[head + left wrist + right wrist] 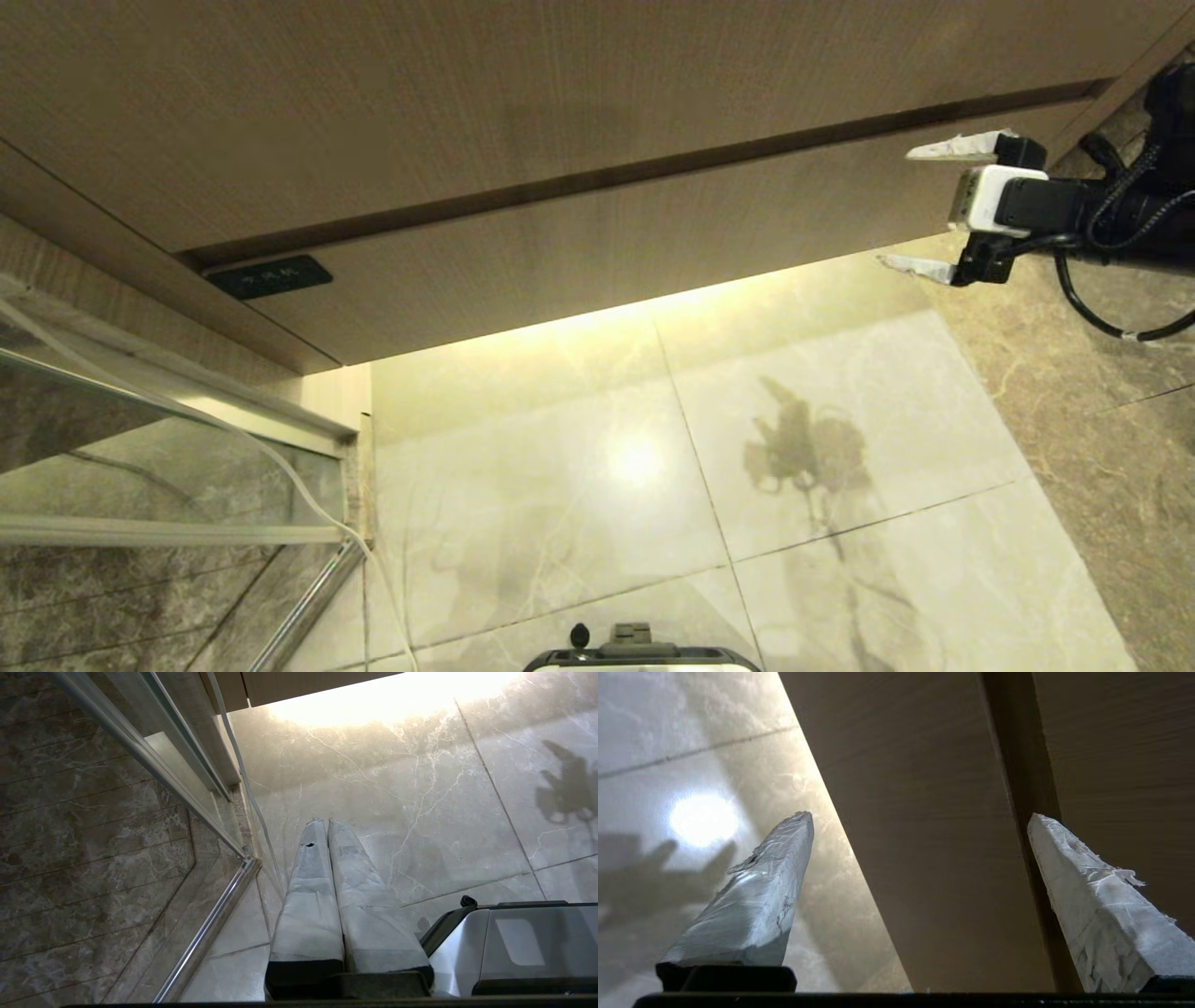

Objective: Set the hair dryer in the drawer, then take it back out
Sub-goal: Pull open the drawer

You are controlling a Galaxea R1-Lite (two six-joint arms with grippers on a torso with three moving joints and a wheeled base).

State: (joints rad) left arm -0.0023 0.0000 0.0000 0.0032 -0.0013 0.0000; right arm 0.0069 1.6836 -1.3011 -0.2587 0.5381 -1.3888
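Note:
The drawer (607, 252) is the lower light-wood band under the taller panel (467, 93), with its flat front closed. The hair dryer is out of view in every frame. My right gripper (896, 207) is open at the drawer's right end, pointing at the front. One taped finger is level with the dark gap above the drawer, the other near its lower edge. In the right wrist view the drawer front (934, 905) fills the space between the spread jaws of the right gripper (919, 815), and nothing is held. My left gripper (324, 821) hangs shut over the floor, parked.
A small black plate (269, 276) sits at the drawer's upper left corner. Glossy marble floor tiles (840, 392) lie below the cabinet. A glass shower door with a metal rail (205, 924) stands at the left. The robot's base (514, 942) is beside the left gripper.

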